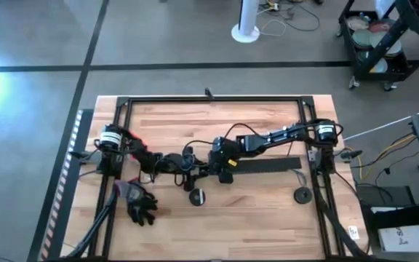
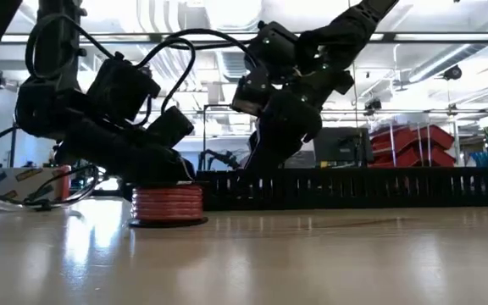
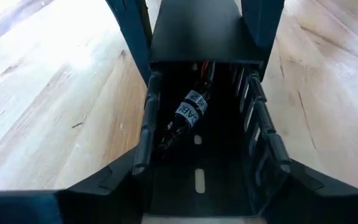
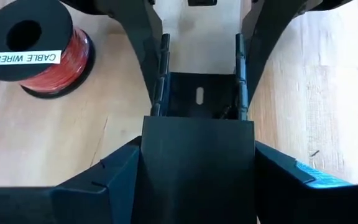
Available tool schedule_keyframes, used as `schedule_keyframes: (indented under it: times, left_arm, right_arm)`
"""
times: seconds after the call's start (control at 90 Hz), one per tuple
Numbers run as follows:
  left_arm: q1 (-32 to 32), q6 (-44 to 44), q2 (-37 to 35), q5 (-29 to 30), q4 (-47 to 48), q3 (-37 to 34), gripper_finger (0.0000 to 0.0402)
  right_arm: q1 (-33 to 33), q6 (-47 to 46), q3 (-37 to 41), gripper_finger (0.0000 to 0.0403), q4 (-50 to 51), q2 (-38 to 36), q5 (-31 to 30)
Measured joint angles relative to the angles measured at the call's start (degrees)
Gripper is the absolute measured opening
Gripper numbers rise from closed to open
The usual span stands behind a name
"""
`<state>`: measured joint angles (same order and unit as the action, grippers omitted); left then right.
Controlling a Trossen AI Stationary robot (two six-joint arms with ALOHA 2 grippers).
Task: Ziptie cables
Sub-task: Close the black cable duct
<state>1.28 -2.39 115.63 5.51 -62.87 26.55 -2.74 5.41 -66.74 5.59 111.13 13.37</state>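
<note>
A long black comb-toothed duct (image 1: 268,166) lies flat on the wooden table, running left to right. Its open part holds thin black cables (image 3: 188,112) with a white label; a flat cover (image 4: 197,168) closes the stretch toward the right. My left gripper (image 3: 201,186) and my right gripper (image 4: 197,155) meet at the duct's left end, one facing the other along it. Each has one finger on either side of the duct. The ziptie is out of view. My left gripper has the duct's open left end between its two fingers, one finger (image 3: 126,174) against each toothed side wall (image 3: 146,134). The fingers slant down and lie along the duct, which rests on the table. My right gripper clasps the covered stretch, one finger (image 4: 114,177) outside each long edge of the cover (image 4: 157,134). It comes slanting down from the right, along the duct. The cover hides the place of contact itself.
A spool of red wire (image 4: 36,53) stands just near of the grippers (image 1: 197,196). A round black disc (image 1: 302,194) lies at the near right and a black glove (image 1: 140,204) at the near left. Black frame rails (image 1: 209,100) border the table.
</note>
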Motion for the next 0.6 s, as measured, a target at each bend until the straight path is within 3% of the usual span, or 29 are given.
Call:
schedule_keyframes:
  times: [0.144, 0.6]
  left_arm:
    - [-0.07, 0.47, 0.0, -0.22, -0.73, 0.55, 0.0225]
    - [-0.07, 1.08, 0.0, -1.22, -0.77, 1.07, 0.0223]
  right_arm:
    - [0.02, 0.24, -1.21, 0.0228, -4.75, 1.62, -0.46]
    - [0.09, -1.08, -4.13, 0.0227, -5.23, 4.33, -1.18]
